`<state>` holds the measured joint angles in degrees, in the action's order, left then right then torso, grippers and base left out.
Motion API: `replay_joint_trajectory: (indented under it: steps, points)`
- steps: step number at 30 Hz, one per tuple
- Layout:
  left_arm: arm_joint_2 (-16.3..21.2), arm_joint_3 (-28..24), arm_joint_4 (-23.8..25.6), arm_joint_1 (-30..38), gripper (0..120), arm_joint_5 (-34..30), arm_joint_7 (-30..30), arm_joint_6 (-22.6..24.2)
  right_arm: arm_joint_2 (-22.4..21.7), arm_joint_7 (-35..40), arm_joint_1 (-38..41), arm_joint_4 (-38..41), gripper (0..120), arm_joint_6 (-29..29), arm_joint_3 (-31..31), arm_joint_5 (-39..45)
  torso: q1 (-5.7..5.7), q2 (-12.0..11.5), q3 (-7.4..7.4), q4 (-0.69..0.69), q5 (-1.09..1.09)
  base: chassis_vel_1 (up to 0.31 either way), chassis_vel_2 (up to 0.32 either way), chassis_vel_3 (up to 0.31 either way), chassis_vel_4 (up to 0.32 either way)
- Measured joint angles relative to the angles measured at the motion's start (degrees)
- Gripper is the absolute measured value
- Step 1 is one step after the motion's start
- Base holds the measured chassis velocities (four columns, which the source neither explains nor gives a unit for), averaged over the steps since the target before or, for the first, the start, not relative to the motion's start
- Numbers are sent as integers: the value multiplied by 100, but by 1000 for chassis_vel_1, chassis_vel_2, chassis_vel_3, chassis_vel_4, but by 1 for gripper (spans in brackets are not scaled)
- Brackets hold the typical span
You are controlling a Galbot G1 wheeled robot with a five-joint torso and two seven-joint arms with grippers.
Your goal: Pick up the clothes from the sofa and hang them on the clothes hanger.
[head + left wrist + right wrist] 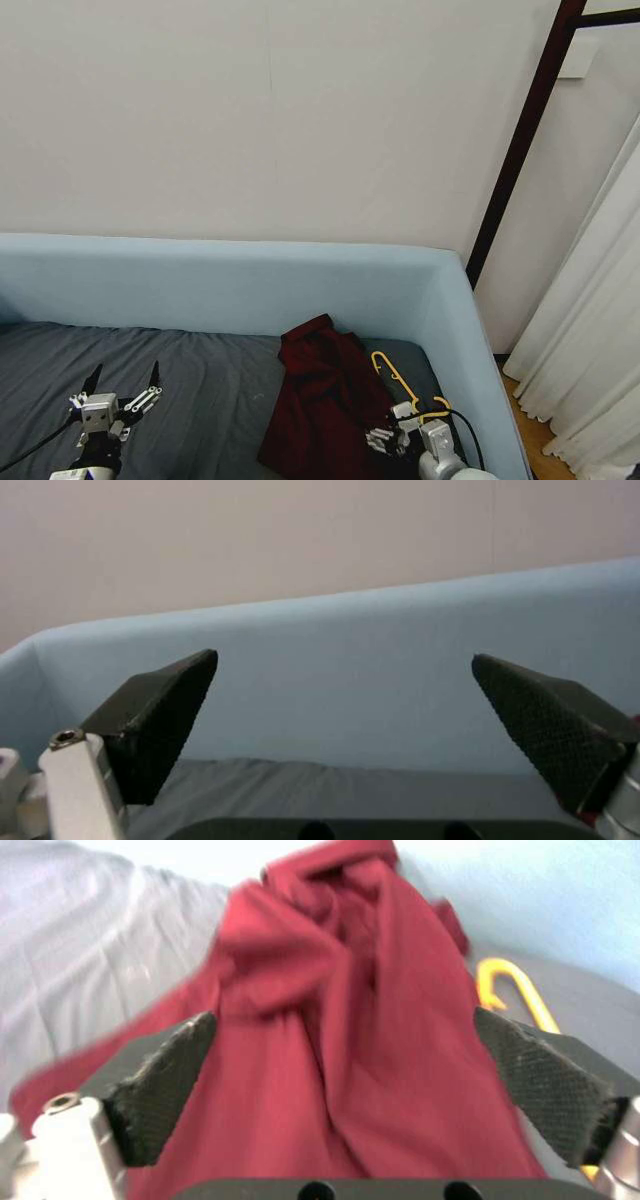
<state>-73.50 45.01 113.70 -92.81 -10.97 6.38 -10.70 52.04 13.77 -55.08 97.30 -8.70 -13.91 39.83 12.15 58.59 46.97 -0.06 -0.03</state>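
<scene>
A dark red garment (325, 400) lies crumpled on the grey seat of the sofa, near its right end. A yellow hanger (398, 374) lies beside and partly under it. My right gripper (395, 432) hovers at the garment's near right edge; in the right wrist view its open fingers (160, 1091) frame the red garment (340, 1035), with the hanger's yellow hook (515, 990) beside it. My left gripper (122, 392) stands open over the bare seat at the left, well away from the garment. In the left wrist view its fingers (160, 712) face the sofa's backrest.
The sofa has a light blue backrest (230, 285) and a right armrest (470, 350). A grey seat cushion (200, 390) stretches between the grippers. A dark vertical post (520, 140) and white curtains (590, 350) stand to the right of the sofa.
</scene>
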Motion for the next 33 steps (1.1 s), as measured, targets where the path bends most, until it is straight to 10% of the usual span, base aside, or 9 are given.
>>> replay_joint_trajectory:
  steps: [24,33]
  points:
    - [-360,18,216,-206,100,199,-110,-137,2025,-1291,1964,-3699,100,290,-412,-832,0,0,0,0,-2,0,0,0,0]
    - [-399,19,214,-223,100,207,-104,-169,2156,-1790,1986,-4243,74,402,-245,-1167,0,0,0,-1,-1,0,0,0,0]
